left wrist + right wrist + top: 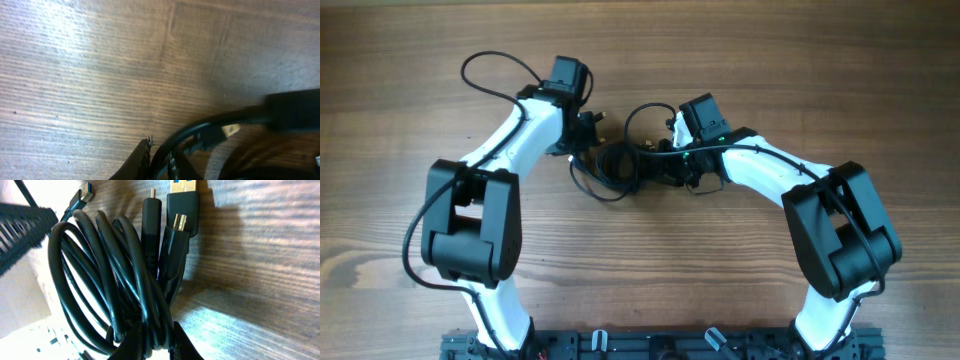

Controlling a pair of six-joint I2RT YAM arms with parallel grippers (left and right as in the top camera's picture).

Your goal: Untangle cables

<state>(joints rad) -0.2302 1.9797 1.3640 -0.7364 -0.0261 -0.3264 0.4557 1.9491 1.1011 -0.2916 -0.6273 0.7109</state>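
White left arm (520, 125) and right arm (760, 165) bend inward over the desk (380, 100), right jaws pinching the coiled black cables (125, 280) lying mid-desk between them, left jaws nearly shut

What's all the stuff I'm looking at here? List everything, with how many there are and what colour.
Table: one, brown wood, under everything.
Cables: several, exact count unclear, black, coiled in one bundle mid-table between the arms.
Plugs: at least four, black with metal tips, one gold, at the bundle's top in the right wrist view.
Rail: one, black, bottom edge, at the arms' bases.
Arm wires: black, looping along each arm.
Left arm: one, white and black, left of the bundle; its jaws are nearly shut.
Right arm: one, white and black, right of the bundle; its jaws pinch the cables.
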